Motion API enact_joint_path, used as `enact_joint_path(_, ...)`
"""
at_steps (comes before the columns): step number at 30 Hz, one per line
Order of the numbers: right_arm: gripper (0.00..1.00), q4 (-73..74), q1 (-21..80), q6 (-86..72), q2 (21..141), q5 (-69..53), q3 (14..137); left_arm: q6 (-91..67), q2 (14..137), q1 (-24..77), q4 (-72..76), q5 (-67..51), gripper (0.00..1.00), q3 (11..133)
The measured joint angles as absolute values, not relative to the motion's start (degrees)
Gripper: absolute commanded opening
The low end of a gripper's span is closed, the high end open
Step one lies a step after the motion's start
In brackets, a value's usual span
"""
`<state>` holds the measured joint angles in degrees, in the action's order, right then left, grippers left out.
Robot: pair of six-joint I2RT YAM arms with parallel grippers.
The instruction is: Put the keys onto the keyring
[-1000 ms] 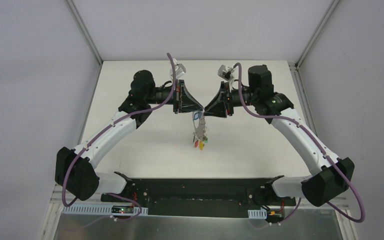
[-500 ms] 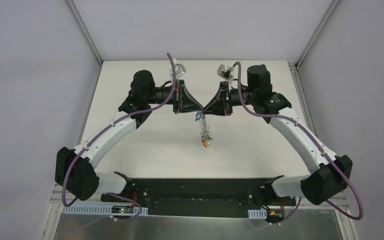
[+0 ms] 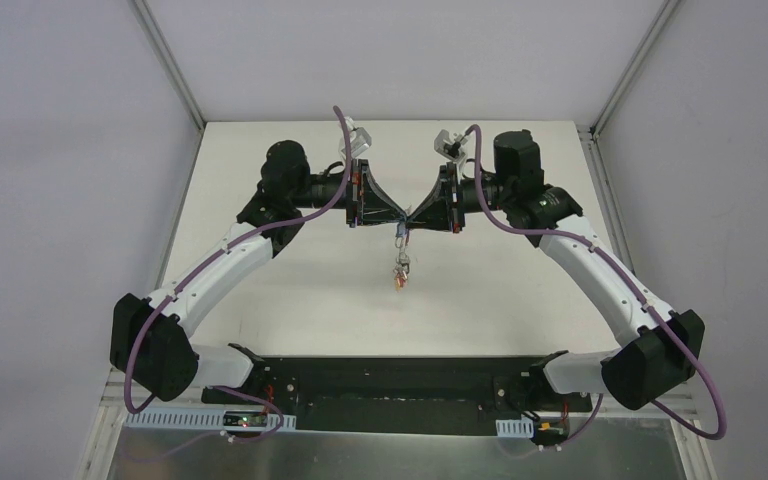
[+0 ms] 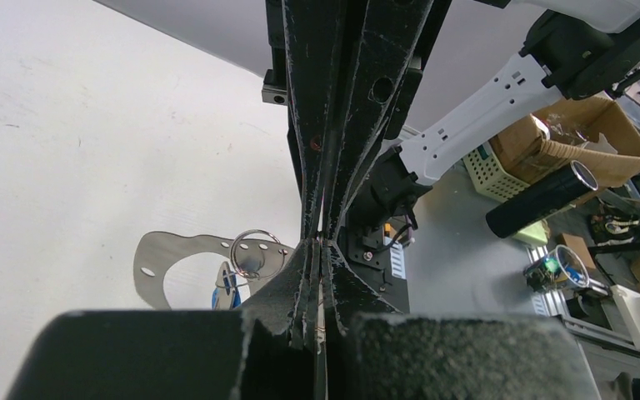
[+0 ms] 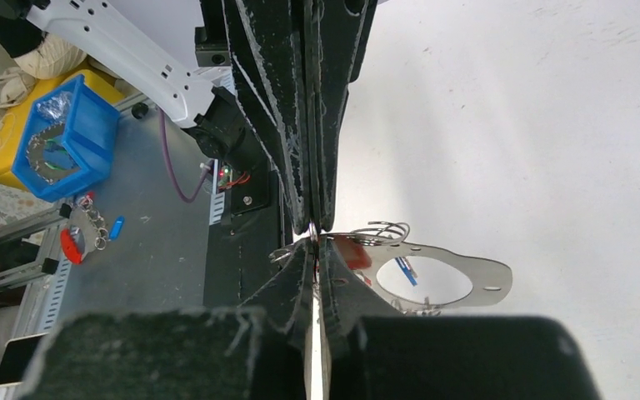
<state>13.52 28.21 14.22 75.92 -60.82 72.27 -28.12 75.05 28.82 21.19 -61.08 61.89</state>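
Once the right gripper [image 3: 416,215] shut on the keyring [image 3: 400,240] opposite the clamped left gripper [image 3: 400,216], keys [image 3: 399,276] hung beneath, seemingly threaded.

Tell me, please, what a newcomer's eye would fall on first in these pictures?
The two arms meet tip to tip over the middle of the white table, the left gripper and right gripper both shut on the keyring at one spot. Below that spot dangles a small bunch of keys with coloured tags.

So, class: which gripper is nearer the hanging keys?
Neither clearly: the left gripper and the right gripper meet tip to tip, both shut, with the keys dangling directly below that meeting point.
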Motion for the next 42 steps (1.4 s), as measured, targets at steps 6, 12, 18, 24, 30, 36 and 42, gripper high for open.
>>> enact_joint_path(6, 0.0, 19.2, 28.9, 19.2, 75.9, -58.9, 73.9, -24.0, 75.0, 28.8, 16.9, -61.3, 0.25, 62.6)
enact_joint_path(12, 0.0, 27.4, 32.5, 25.7, 77.4, -54.3, 76.5, -11.2, 75.0, 28.8, 1.9, -60.8, 0.37, 68.9)
enact_joint_path(18, 0.0, 29.8, 33.9, 27.4, 79.9, -53.1, 76.6, -0.1, 75.0, 30.3, -9.2, -59.4, 0.4, 73.0)
enact_joint_path(24, 0.0, 30.3, 34.0, 27.6, 80.3, -53.2, 76.7, 7.5, 75.6, 32.2, -16.6, -58.4, 0.39, 73.6)
enact_joint_path(30, 0.0, 30.3, 34.0, 27.5, 80.3, -53.2, 76.8, 12.3, 77.4, 33.1, -20.7, -57.8, 0.35, 74.9)
enact_joint_path(36, 0.0, 30.3, 34.0, 27.5, 80.3, -53.2, 76.8, 14.2, 78.4, 33.4, -22.3, -57.8, 0.18, 75.4)
enact_joint_path(42, 0.0, 30.4, 34.0, 27.5, 80.3, -53.5, 76.8, 14.7, 78.6, 33.4, -22.5, -56.9, 0.07, 75.7)
